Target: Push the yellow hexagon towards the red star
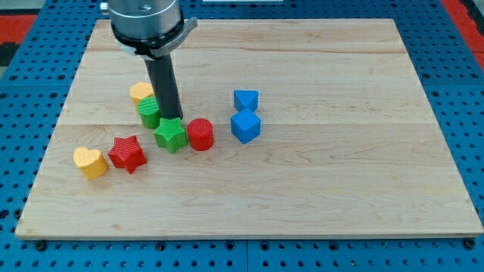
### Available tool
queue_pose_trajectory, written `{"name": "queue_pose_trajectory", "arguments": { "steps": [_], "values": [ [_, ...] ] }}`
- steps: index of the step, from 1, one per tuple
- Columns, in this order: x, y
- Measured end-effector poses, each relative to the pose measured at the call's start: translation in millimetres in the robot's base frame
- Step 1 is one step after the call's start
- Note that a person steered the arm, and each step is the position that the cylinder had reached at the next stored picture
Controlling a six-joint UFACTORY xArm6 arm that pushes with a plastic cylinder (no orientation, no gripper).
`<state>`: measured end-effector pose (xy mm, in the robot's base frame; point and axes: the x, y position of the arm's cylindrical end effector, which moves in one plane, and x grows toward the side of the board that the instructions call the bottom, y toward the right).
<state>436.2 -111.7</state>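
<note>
The yellow hexagon (139,92) lies left of centre on the wooden board (318,174), partly hidden by my rod. The red star (127,153) lies below it, toward the view's bottom left. A green block (149,112) sits between them, touching the hexagon's lower edge. My tip (173,119) is down on the board just right of the green block and right behind the green star (172,135), to the lower right of the yellow hexagon.
A yellow heart (91,162) lies left of the red star. A red cylinder (200,134) sits right of the green star. Two blue blocks, one (246,99) above the other (246,126), lie further right.
</note>
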Motion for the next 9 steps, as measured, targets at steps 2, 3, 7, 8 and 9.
{"name": "queue_pose_trajectory", "arguments": {
  "steps": [2,3,7,8,9],
  "values": [
    [-43,21],
    [-53,-38],
    [-74,-80],
    [-54,-144],
    [-22,-136]
  ]
}}
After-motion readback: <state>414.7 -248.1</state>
